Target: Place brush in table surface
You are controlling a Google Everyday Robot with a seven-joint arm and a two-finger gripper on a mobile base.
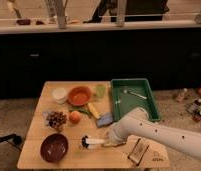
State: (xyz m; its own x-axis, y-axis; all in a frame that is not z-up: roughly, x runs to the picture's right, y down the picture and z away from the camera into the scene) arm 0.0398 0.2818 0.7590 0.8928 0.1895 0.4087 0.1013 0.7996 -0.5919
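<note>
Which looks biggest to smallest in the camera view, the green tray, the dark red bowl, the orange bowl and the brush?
1. green tray
2. dark red bowl, nearer the camera
3. orange bowl
4. brush, lying on the table, with the gripper at its handle end
</note>
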